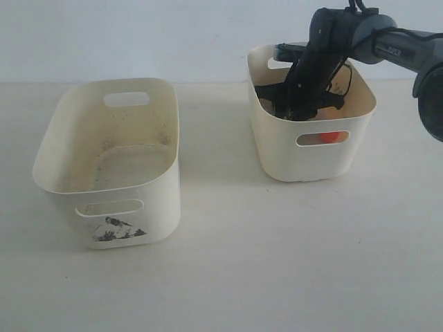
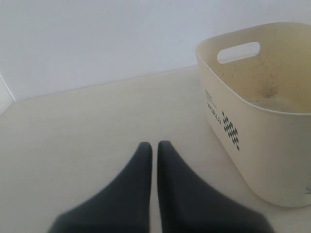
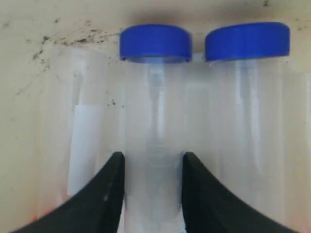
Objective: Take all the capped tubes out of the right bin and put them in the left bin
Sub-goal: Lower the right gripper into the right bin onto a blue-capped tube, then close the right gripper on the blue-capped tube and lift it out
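Blue-capped tube (image 3: 154, 107) inside the right bin (image 1: 277, 149) is grasped by the right hand (image 3: 152, 158); left hand (image 2: 154, 145) clenched.

Left fingers (image 2: 138, 187) together, right fingers (image 3: 104, 204) apart.

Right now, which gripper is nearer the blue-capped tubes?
Right. The right gripper is inside the right bin, jaws against the sides of one blue-capped tube. The left gripper is outside, over bare table beside the left bin.
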Available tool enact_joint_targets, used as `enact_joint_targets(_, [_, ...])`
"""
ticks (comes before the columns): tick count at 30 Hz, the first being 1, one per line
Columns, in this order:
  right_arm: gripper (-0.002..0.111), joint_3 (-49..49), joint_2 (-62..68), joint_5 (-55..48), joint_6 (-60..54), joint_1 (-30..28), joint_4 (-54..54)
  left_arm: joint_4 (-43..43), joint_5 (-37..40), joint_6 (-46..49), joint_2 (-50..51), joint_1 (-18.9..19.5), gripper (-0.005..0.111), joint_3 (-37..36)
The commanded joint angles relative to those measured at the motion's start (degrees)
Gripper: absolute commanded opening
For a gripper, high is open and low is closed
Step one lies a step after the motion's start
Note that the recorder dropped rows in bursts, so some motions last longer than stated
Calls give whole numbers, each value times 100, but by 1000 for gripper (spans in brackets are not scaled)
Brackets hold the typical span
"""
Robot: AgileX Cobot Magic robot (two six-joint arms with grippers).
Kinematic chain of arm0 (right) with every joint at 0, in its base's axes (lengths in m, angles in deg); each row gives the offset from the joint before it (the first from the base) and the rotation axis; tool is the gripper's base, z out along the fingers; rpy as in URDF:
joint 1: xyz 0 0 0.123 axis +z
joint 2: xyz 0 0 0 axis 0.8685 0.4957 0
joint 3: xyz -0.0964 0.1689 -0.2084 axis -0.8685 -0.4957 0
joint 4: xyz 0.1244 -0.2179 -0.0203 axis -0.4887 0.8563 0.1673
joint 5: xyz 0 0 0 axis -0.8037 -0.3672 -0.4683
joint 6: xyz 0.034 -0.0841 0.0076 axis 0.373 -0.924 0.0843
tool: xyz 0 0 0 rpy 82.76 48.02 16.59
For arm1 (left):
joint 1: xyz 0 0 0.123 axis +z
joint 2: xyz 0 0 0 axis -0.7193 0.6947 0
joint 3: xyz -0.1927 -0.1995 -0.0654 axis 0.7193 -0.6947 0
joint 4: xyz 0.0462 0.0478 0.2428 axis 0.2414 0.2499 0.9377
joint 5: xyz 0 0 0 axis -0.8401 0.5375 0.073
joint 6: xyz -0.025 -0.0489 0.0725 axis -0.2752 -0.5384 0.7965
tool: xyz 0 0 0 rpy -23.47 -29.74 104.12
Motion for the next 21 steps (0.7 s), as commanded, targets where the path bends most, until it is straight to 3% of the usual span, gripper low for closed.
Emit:
enact_joint_targets(1, [18,16,-8,33,-15,-8,36,-21,-43,-76,3,-8,4,21])
enact_joint_targets(5, [0,16,-32,-131,-42,-8,36,-21,-43,-76,3,-8,4,21])
enact_joint_targets(21, [0,16,-1259,-930,-367,-8,482,-21,-43,-76,3,-8,4,21])
